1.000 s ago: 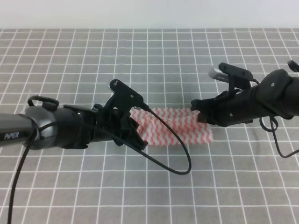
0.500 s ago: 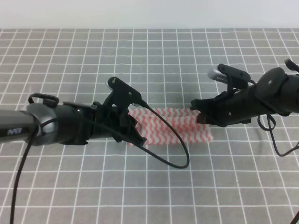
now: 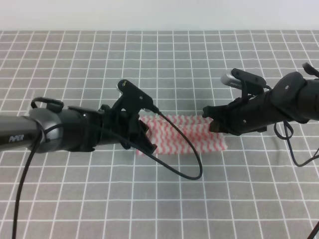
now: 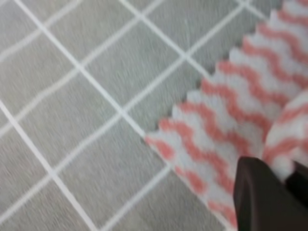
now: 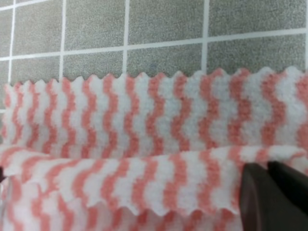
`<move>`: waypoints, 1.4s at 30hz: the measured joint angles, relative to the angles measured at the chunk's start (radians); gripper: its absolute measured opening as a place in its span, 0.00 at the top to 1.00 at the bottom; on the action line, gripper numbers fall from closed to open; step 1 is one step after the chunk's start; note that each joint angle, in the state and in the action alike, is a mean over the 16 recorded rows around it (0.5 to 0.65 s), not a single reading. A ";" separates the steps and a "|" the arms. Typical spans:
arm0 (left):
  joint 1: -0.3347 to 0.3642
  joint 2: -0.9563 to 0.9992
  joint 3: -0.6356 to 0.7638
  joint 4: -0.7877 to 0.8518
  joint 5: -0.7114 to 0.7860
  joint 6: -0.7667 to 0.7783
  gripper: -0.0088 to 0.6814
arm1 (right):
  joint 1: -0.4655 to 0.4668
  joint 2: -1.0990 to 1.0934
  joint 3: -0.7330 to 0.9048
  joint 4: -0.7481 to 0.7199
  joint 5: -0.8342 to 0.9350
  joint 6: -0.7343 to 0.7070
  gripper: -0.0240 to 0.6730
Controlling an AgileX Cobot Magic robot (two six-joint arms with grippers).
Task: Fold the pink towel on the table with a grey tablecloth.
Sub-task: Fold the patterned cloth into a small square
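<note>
Fleecy pink towel (image 3: 187, 135), zigzag-striped with jagged edges, lies as a folded strip, long axis left-right, mid table with a grey tablecloth (image 3: 159, 64). Left gripper (image 3: 144, 142) pinches its left end; right gripper (image 3: 212, 119) pinches an upper layer at its right end.

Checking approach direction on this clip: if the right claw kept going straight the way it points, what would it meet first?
The pink towel: the right claw points left along it, already at its right end. Further on sits the left claw, though depth is unclear.

Pink towel (image 3: 184, 135) lies folded on grey gridded tablecloth (image 3: 159, 64).
</note>
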 joint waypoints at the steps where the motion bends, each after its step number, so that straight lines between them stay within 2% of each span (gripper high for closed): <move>1: 0.000 0.000 -0.003 0.000 -0.001 0.002 0.90 | 0.000 0.000 0.000 0.000 0.000 0.000 0.99; 12: 0.000 -0.004 -0.061 -0.003 -0.064 0.004 0.77 | 0.000 0.000 0.000 0.000 0.000 0.000 0.99; 21: -0.001 -0.047 -0.110 -0.038 -0.105 -0.011 0.77 | 0.000 0.000 0.000 0.000 0.000 0.000 0.99; 30: -0.003 -0.068 -0.067 -0.074 0.064 -0.036 0.84 | 0.000 0.000 0.000 0.002 0.000 0.000 0.99; 37: -0.003 -0.004 -0.021 -0.073 0.192 -0.026 0.94 | 0.000 0.000 0.000 0.017 -0.038 0.000 0.90; 42: -0.002 0.039 -0.007 -0.075 0.222 -0.008 0.98 | -0.001 0.000 0.000 0.029 -0.085 0.000 0.82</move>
